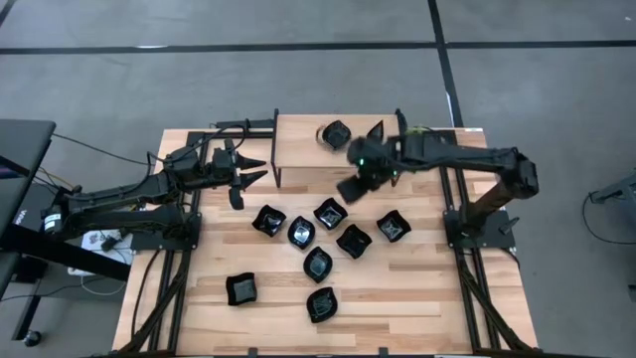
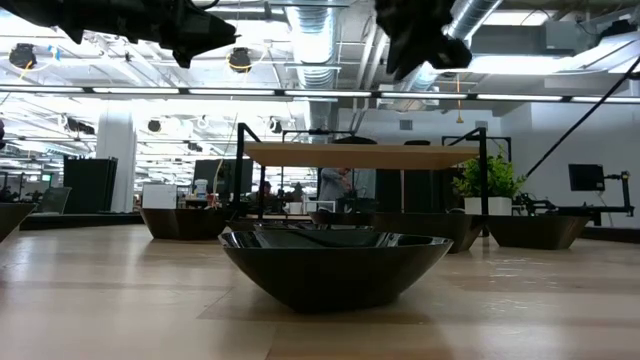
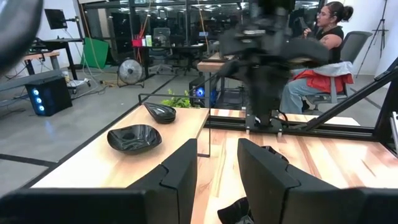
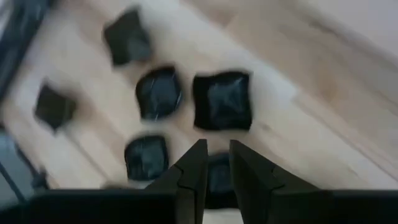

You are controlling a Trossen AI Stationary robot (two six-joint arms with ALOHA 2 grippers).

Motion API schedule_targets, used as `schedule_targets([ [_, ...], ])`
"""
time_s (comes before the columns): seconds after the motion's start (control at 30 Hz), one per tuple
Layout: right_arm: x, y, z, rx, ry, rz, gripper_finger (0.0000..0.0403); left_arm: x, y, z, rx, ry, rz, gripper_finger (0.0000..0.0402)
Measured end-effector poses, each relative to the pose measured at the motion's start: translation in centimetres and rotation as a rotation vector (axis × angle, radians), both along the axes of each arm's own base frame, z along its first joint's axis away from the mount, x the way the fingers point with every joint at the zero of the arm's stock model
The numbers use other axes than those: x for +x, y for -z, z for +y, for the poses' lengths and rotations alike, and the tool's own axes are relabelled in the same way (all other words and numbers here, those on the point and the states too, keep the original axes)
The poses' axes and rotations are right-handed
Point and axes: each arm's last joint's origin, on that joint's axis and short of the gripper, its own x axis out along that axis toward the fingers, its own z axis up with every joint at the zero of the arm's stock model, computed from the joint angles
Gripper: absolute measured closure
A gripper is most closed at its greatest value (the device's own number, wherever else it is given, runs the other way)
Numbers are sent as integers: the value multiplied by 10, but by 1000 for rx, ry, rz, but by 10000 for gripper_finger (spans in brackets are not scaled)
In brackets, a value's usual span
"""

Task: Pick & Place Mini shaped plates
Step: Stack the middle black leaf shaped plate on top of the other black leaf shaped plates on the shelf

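Several mini shaped plates, small glossy black dishes, lie on the wooden table, among them a plate [image 1: 330, 212], a plate [image 1: 394, 226] and a plate [image 1: 322, 304]. Two more plates [image 1: 336, 132] [image 1: 376, 130] rest on a raised wooden shelf [image 1: 298, 139] at the far edge. My right gripper [image 1: 350, 191] hangs above the table just in front of the shelf, pointing steeply down over the plates [image 4: 222, 101], its fingers a little apart and holding nothing. My left gripper [image 1: 253, 169] floats level at the shelf's left end, open and holding nothing [image 3: 217, 155].
The shelf stands on thin black legs [image 2: 240, 175]. A small green plant [image 3: 180, 99] sits beyond it. A person [image 3: 323, 37] sits on a chair past the table's right side. Bare wood lies at the table's near left and near right.
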Motion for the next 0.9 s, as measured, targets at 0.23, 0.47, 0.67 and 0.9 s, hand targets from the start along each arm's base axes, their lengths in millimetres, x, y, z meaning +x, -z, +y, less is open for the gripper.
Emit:
schedule_targets([
  [0.23, 22, 15, 39, -94, -232, 5, 339, 1, 0, -3, -9, 17, 1, 284],
  [0.47, 46, 44, 62, -141, -420, 57, 339, 2, 0, -7, -77, 37, -10, 284],
  [0.67, 63, 80, 80, -126, -522, 164, 339, 2, 0, -7, -135, 41, -21, 284],
  [0.9, 85, 114, 92, -66, -673, 151, 339, 2, 0, -7, -141, 66, -20, 284],
])
